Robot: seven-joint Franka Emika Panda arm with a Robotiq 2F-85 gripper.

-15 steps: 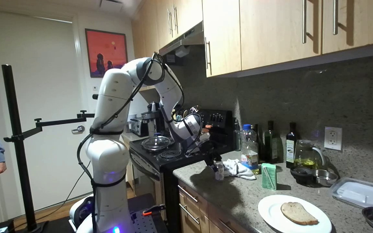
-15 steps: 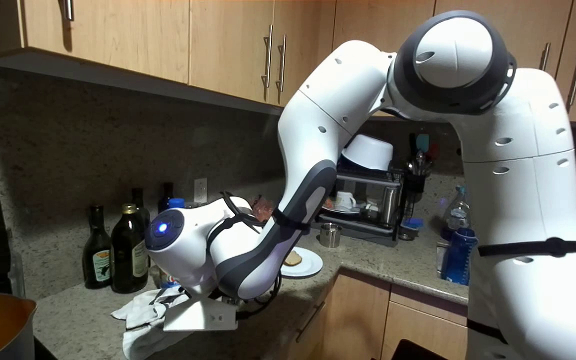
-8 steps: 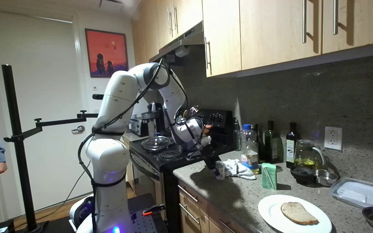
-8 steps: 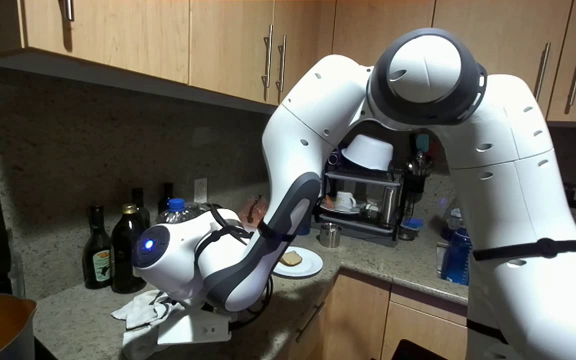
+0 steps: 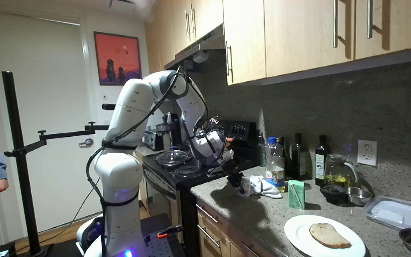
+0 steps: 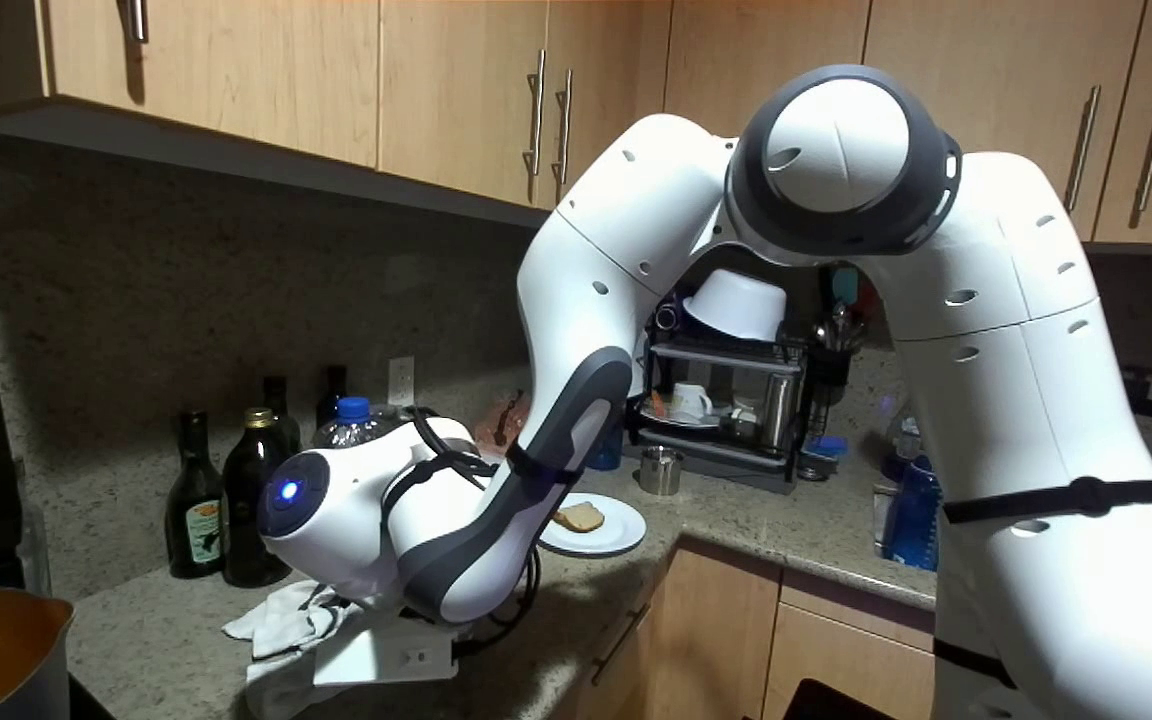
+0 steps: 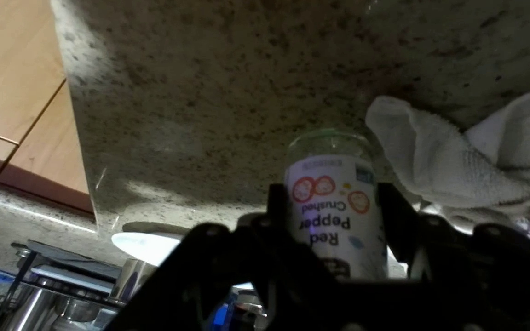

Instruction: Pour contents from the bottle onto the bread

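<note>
Gripper, black and two-fingered, clamps a clear cylindrical bottle with a white label, near the left end of the speckled grey countertop in an exterior view. Rightward follow a crumpled white cloth, an upright green box, and a round white plate bearing a flat light-brown bread slice.

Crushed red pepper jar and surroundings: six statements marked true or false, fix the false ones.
1. The claw holds the crushed red pepper jar. True.
2. In the wrist view the jar's lettering appears upright. False: it appears upside down.
3. The bread slice lies on the round white plate. True.
4. The jar is above the bread slice. False: it is near the white towel.
5. The towel hangs from the oven handle. False: it lies on the speckled countertop.
6. The blue-capped plastic bottle shows in both exterior views. True.
</note>
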